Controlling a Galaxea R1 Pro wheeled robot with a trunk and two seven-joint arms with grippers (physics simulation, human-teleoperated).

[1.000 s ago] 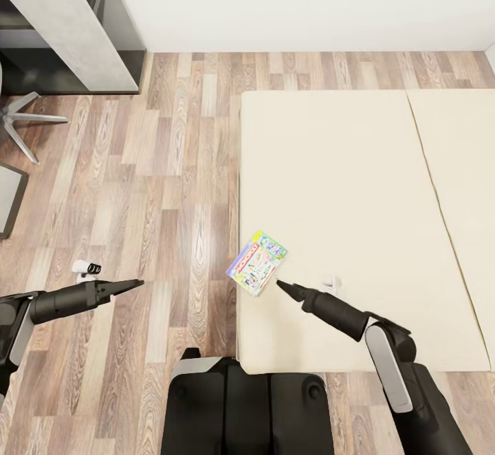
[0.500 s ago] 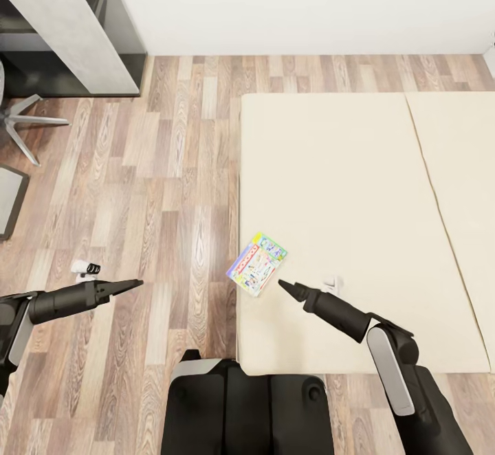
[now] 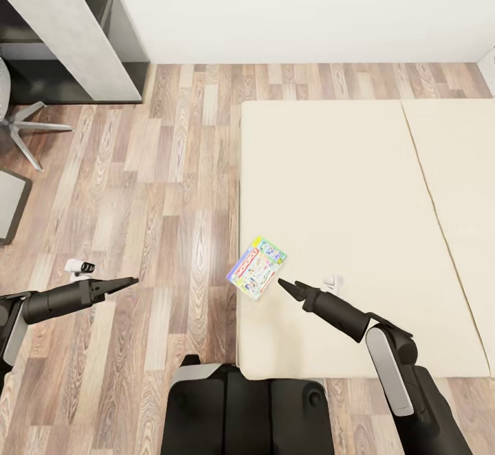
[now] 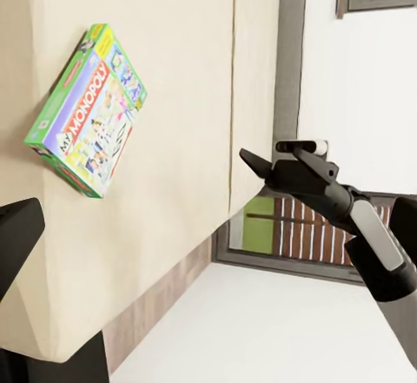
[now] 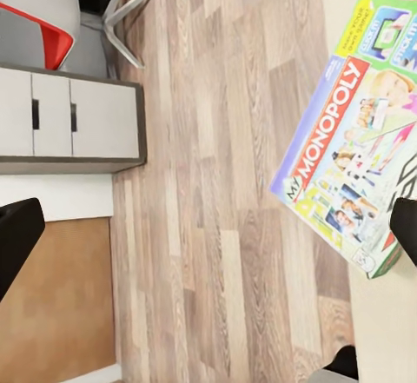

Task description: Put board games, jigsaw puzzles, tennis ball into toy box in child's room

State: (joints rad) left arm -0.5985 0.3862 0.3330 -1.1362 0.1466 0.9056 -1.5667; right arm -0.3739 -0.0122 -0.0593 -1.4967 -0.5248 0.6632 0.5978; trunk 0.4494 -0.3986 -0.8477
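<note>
Lying flat on the bed (image 3: 344,187) near its floor-side edge, the green-edged board game (image 3: 257,267) sits just beyond the right gripper (image 3: 283,284), untouched. The left gripper (image 3: 129,281) hovers over the wooden floor (image 3: 158,187) beside the bed. Whether either gripper's jaws are apart or together, I cannot tell.

We see the beige mattress bed (image 3: 344,187) cut off at the head view's right edge. The grey-topped table (image 3: 65,25) runs off the upper left corner. The green-edged board game's (image 5: 352,170) far corner leaves the right wrist view.
</note>
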